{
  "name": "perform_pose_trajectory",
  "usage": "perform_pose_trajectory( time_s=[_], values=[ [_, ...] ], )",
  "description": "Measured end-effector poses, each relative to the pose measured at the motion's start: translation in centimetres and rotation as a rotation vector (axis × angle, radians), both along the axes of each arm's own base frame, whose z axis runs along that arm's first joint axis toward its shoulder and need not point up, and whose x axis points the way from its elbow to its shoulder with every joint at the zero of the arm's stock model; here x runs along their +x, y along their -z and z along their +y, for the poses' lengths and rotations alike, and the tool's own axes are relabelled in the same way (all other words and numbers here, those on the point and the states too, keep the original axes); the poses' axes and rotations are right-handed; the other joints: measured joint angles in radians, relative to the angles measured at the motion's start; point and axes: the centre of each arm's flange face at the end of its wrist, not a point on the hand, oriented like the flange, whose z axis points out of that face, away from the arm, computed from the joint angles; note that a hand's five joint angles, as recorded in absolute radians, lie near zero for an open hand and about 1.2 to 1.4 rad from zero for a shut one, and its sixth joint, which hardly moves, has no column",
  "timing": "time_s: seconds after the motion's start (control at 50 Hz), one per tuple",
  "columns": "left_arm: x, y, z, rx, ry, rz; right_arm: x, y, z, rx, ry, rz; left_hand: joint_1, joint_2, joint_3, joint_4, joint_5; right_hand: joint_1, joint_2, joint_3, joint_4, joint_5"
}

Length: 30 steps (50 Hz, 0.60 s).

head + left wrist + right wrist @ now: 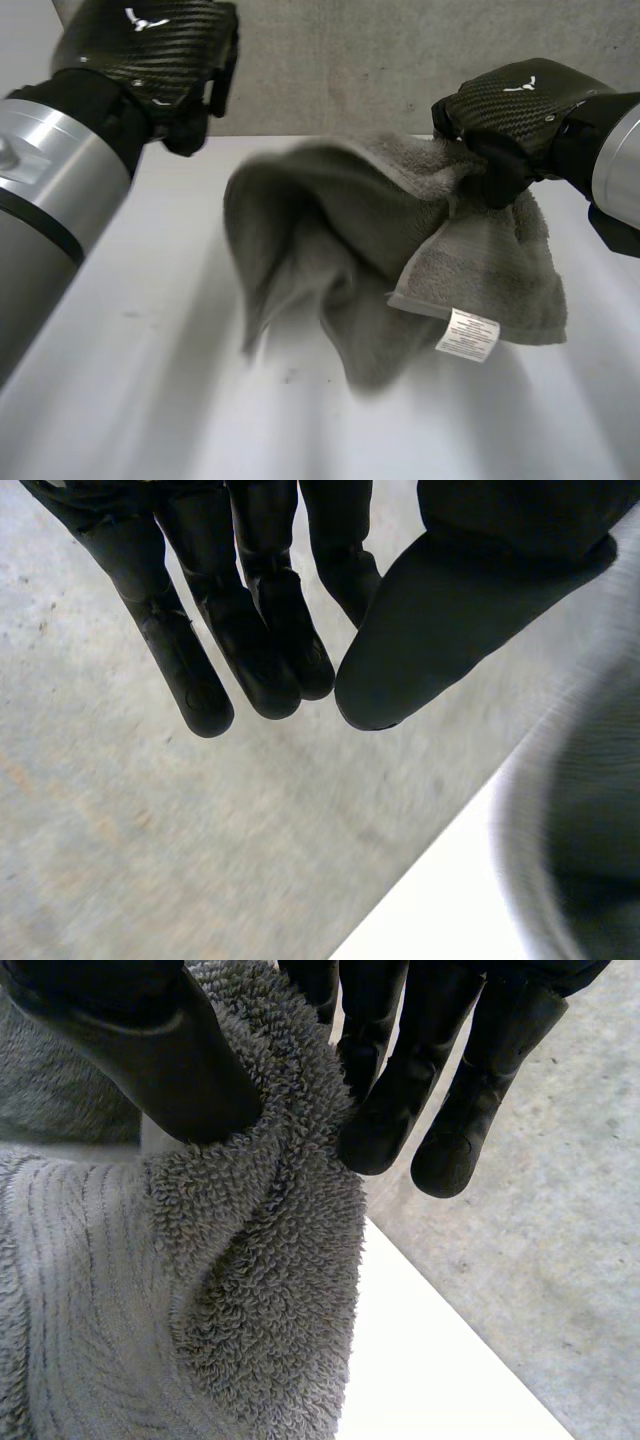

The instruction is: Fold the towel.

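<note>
The grey terry-cloth towel is matt, its looped pile rough, with a flatter ribbed band; a white label hangs at its 4 o'clock corner. The black left hand and black right hand have glossy carbon-weave backs. The white table is smooth.

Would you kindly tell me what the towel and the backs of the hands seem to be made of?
The towel is grey terry, probably cotton: matt looped pile. Back shells of the left hand and right hand look like glossy carbon fibre: woven pattern.
</note>
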Motion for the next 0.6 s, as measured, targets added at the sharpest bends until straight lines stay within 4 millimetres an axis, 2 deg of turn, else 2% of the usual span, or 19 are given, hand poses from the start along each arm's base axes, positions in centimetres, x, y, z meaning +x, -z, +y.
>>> perform_pose_trajectory(
  time_s=[0.06,0.18,0.22,0.34,0.38,0.48,0.54,0.6],
  values=[
    [0.8,0.4,-0.9,0.011,-0.045,-0.071,0.1,0.1,0.0,0.017,-0.022,0.033,0.0,0.0,0.0,0.0,0.0,0.0,0.0,0.004,0.0,0.0],
    [0.7,3.7,-4.0,0.095,-0.099,-0.183,1.4,3.2,-2.2,0.09,-0.052,0.105,0.0,0.0,0.0,0.001,0.0,0.0,0.0,0.004,0.0,0.0],
    [0.0,5.6,-5.7,0.132,-0.104,-0.204,2.4,5.0,-3.9,0.108,-0.054,0.117,0.0,0.0,0.0,0.001,0.0,0.0,0.0,0.004,0.0,0.0],
    [-2.4,9.3,-9.2,0.172,-0.093,-0.167,4.8,8.9,-7.6,0.109,-0.033,0.117,0.0,0.0,0.0,0.001,0.0,0.0,0.0,0.004,0.0,0.0],
    [-2.8,9.9,-9.6,0.184,-0.085,-0.145,5.1,9.7,-8.2,0.113,-0.019,0.122,-0.016,-0.02,-0.018,-0.023,-0.016,0.0,0.0,0.004,0.0,0.0],
    [-3.4,11.4,-9.0,0.256,-0.054,-0.075,5.3,11.2,-8.6,0.128,0.019,0.144,-0.573,-0.579,-0.576,-0.579,-0.565,0.0,0.0,0.004,0.0,0.0],
    [-3.0,12.3,-8.0,0.313,-0.041,-0.047,4.9,11.6,-8.5,0.129,0.039,0.151,-0.744,-0.75,-0.749,-0.751,-0.751,0.0,0.0,0.004,0.0,0.0],
    [-2.2,13.2,-7.0,0.365,-0.041,-0.037,4.5,11.7,-8.3,0.12,0.052,0.149,-0.817,-0.824,-0.82,-0.823,-0.822,0.0,0.0,0.004,0.0,0.0]
  ],
)
